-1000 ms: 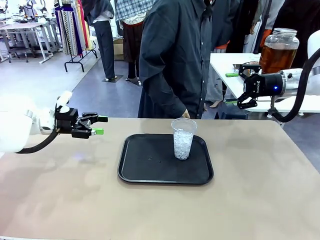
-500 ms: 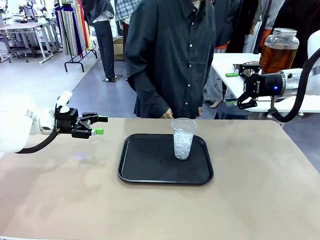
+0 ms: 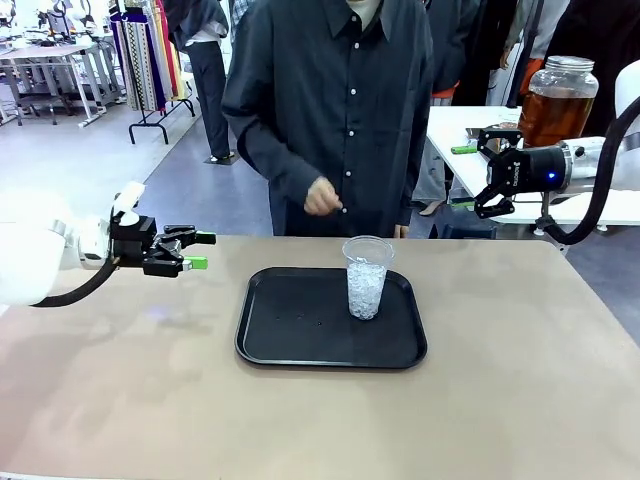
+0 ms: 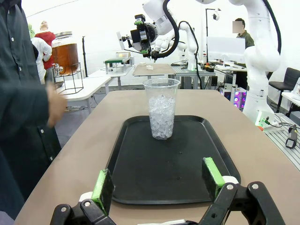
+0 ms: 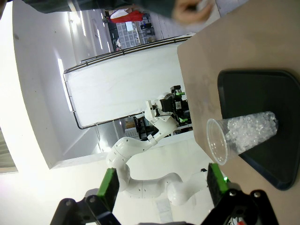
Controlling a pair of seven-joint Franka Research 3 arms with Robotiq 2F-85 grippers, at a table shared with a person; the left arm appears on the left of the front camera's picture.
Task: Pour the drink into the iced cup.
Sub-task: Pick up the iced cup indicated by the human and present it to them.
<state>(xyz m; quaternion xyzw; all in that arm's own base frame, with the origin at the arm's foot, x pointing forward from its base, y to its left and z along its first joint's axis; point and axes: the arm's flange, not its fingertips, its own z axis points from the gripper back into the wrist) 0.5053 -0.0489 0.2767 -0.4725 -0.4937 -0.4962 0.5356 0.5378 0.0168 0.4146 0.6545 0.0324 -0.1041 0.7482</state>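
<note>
Left tool (image 3: 201,251) and right tool (image 3: 463,177) both gape wide and empty, well off either side of the flat black tray (image 3: 290,340). A clear cup (image 3: 367,278) of crushed ice stands on the tray. The amber drink (image 3: 552,112) sits in a glass jar far right of the tray.

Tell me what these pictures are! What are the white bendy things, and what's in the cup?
Those white bendy things are two robot arms. One picture is taken from between them, looking across the table at a person. The other two come from little cameras on the arms' wrists, so one looks sideways. On the table lies a black tray with a clear cup of ice standing on it. The left hand and right hand are both open, holding nothing. The brown drink sits in a big jar on a white table behind.
</note>
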